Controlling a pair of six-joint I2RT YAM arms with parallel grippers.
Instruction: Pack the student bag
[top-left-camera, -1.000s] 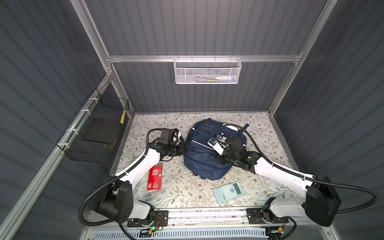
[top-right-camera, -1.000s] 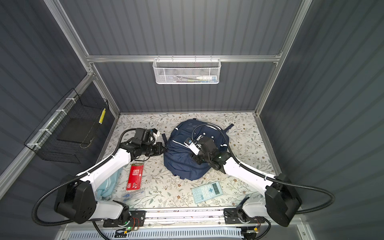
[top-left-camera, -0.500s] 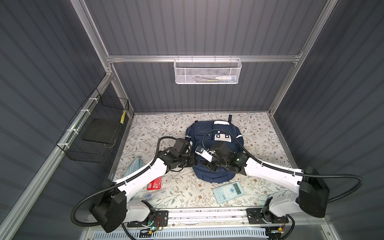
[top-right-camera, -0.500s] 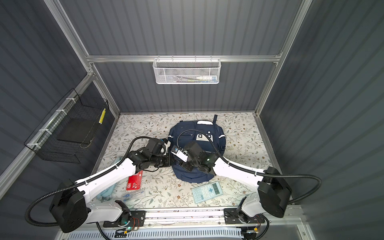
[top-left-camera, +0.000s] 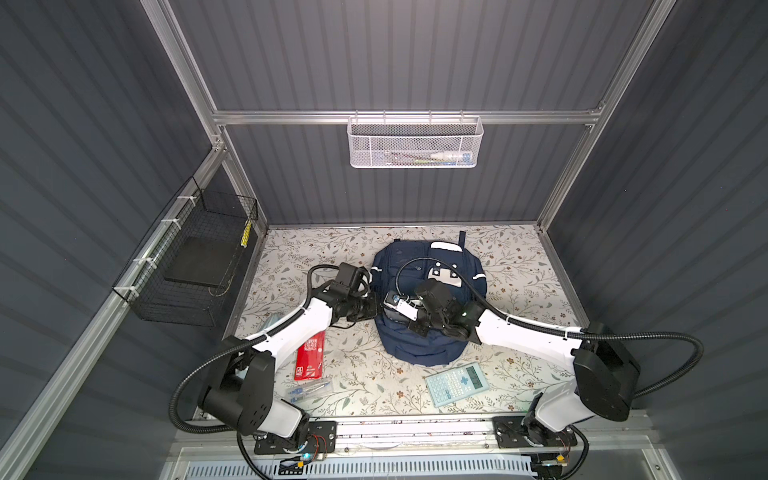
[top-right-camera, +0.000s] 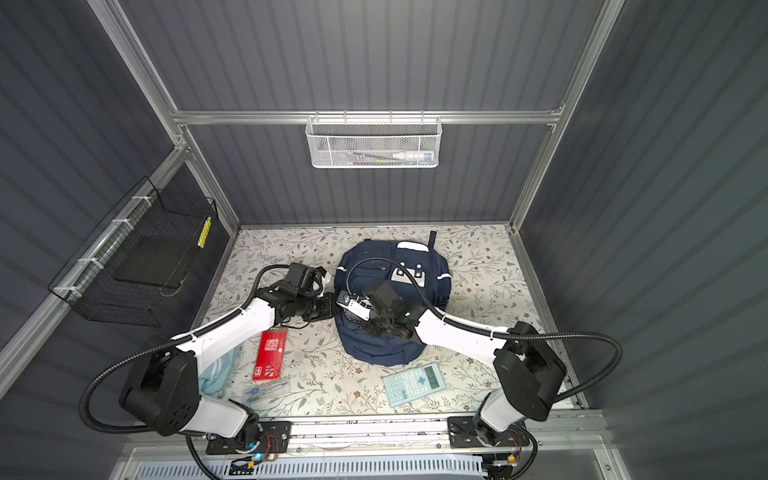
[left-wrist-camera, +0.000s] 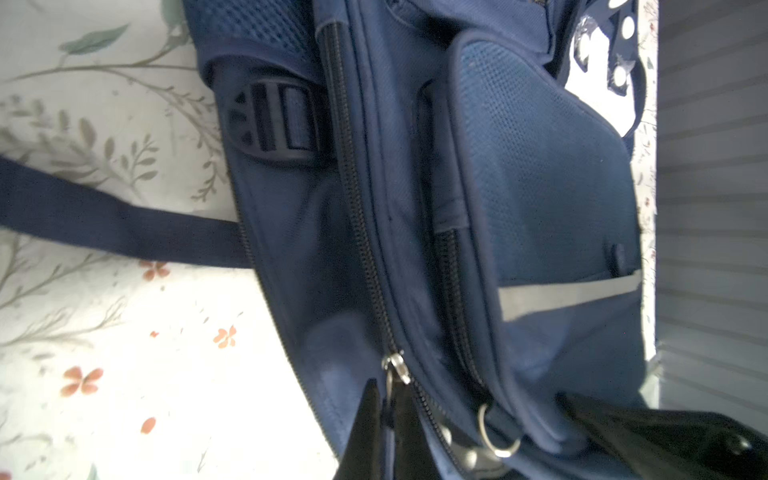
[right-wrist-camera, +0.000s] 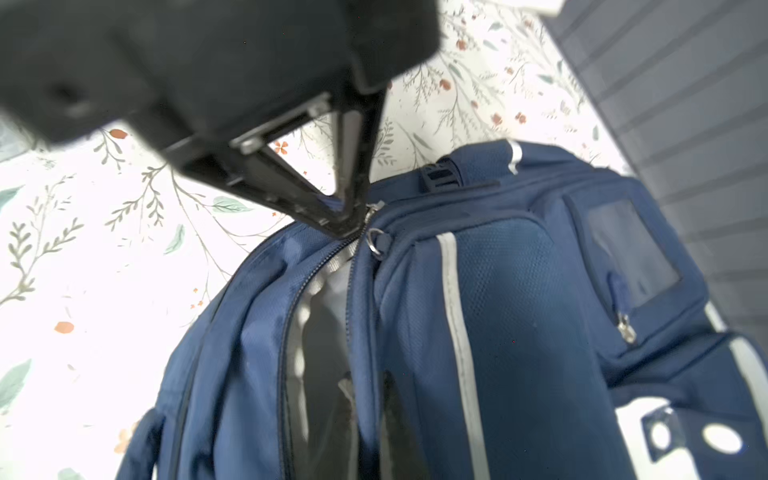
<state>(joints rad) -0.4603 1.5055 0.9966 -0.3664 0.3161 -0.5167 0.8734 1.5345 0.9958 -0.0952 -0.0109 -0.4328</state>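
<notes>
Pinching the zip pull (left-wrist-camera: 390, 384) between closed fingers, the left gripper (left-wrist-camera: 388, 399) sits at the left side of the student bag (top-left-camera: 417, 351). Its arm stretches low from the near left corner, wrist turned toward the bag. Almost tip to tip with it, the right gripper (right-wrist-camera: 368, 401) is closed as well, with the lip of the bag's open main zip between its fingers. That arm reaches from the near right corner across the bag's lower half. The bag lies front up on the floral table (top-left-camera: 361, 374), in the middle toward the back wall. It is navy with pale stripe trim and a white buckled patch (top-left-camera: 446, 276), and its main zip gapes on grey lining. Near the front edge lie a red flat box (top-left-camera: 309, 359), a clear packet (top-left-camera: 305, 390) and a calculator (top-left-camera: 455, 382). A light-blue pouch (top-right-camera: 216, 372) shows under the left arm. A white mesh basket (top-left-camera: 361, 141) on the back rail holds a few pen-like things. A black wire basket (top-left-camera: 178, 307) on the left wall holds a flat black slab (top-left-camera: 199, 262).
</notes>
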